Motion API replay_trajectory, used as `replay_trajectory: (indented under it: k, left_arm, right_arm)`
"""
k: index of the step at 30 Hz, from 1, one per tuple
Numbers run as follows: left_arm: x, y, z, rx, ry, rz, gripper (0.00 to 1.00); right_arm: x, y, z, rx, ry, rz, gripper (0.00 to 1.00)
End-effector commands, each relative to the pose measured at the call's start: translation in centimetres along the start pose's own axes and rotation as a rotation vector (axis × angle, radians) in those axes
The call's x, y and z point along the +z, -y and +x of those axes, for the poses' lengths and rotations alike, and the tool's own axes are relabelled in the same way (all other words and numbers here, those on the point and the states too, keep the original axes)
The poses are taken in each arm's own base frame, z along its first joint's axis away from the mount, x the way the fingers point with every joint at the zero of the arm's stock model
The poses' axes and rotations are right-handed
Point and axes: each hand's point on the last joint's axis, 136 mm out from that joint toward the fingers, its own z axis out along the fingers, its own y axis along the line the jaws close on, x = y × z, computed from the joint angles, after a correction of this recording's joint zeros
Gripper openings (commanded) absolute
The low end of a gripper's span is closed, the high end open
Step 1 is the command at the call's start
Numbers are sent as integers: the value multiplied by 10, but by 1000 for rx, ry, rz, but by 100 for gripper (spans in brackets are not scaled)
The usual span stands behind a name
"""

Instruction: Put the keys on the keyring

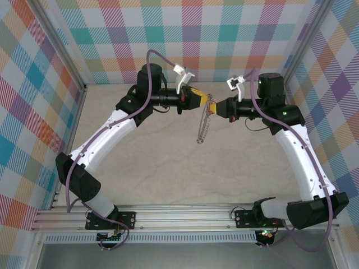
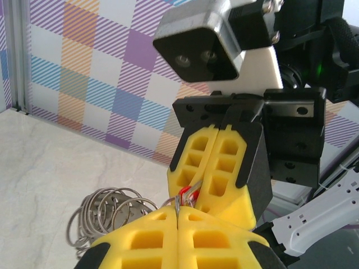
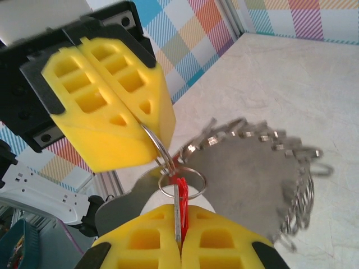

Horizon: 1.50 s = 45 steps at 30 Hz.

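Large grey metal keyring (image 3: 247,185): flat plate dull and matt. The small silver wire loops (image 3: 263,138) on its edge are bright and glossy. Tiny silver metal key (image 3: 177,216): shiny. Its small red loop: thin, soft cord. Left fingers (image 2: 140,241) and right fingers (image 3: 140,246): yellow moulded plastic, matt, faintly grainy. Pale marbled tabletop (image 1: 168,174): smooth, low sheen. White arm shells (image 1: 106,140): glossy plastic.

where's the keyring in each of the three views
top external: keyring hangs at centre, below where left pincer meets right pincer
left wrist: lower left, loops beside the left pincer
right wrist: centre right, grey disc above the right pincer
shared landmark: the yellow pincer tips meeting
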Motion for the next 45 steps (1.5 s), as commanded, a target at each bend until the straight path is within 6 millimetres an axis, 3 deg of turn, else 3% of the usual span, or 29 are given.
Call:
replay_trajectory:
  k: [1, 8, 20, 22, 26, 31, 37, 45]
  left_arm:
    - [-6, 14, -11, 49, 32, 19, 0]
    - [-7, 16, -11, 48, 30, 22, 0]
    - [-6, 8, -6, 33, 21, -10, 0]
    - [-6, 4, -3, 28, 19, -27, 6]
    - [-9, -5, -1, 19, 26, -80, 27]
    - [-23, -19, -1, -5, 55, -150, 38]
    - [-44, -39, 2, -50, 100, -252, 45]
    - [-66, -64, 23, -126, 129, -361, 48]
  right_arm:
    - [-8, -11, -18, -60, 33, -5, 0]
    - [-10, -12, -30, -85, 35, 7, 0]
    - [-8, -5, -27, -74, 25, 32, 0]
    - [-5, 0, -25, -64, 17, 42, 0]
    - [3, 16, -16, -37, -12, 66, 0]
    - [12, 34, -5, -6, -38, 88, 0]
    - [27, 62, 3, 35, -61, 110, 0]
    - [48, 115, 8, 104, -79, 159, 0]
